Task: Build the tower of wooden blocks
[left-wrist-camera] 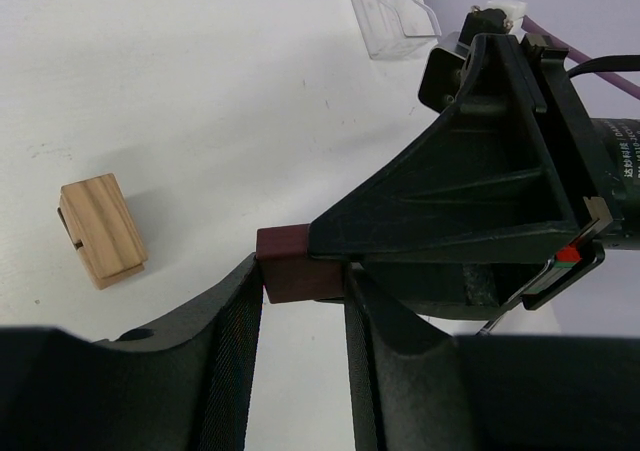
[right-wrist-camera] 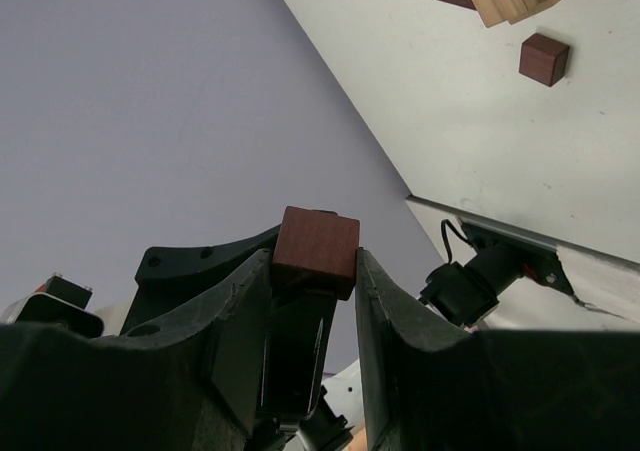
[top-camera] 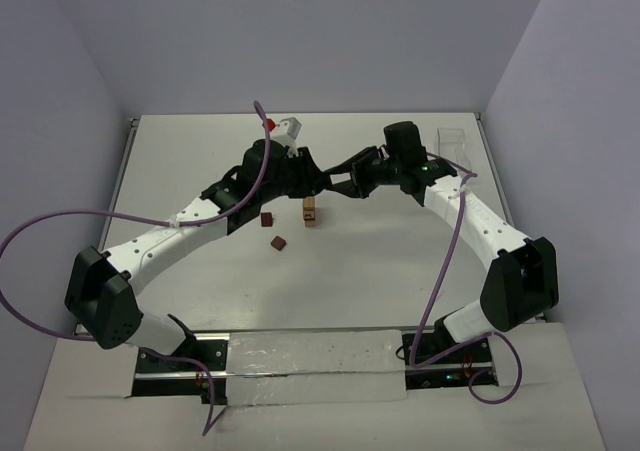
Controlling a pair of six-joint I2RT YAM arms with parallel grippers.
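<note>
A: Fingers?
B: Left gripper [left-wrist-camera: 303, 271] and right gripper [right-wrist-camera: 315, 263] meet tip to tip at the centre of the top view. Both are clenched on the same held cube [left-wrist-camera: 300, 264], dark brown. Each pair of fingers presses on two opposite faces.
A: Is it on the table [top-camera: 200, 151]?
B: No, it's held in the air.
A: Tower?
B: The tower [top-camera: 310, 209] is upright, just below the grippers in the top view. It's tan, and the left wrist view shows two levels, mid-left of frame.
A: Other blocks?
B: One loose cube [top-camera: 267, 219] sits left of the tower and a second loose cube [top-camera: 278, 241] lower left. Both are brown and apart from each other and from the tower. The clear tray [top-camera: 455, 143] is at upper right, well apart.
</note>
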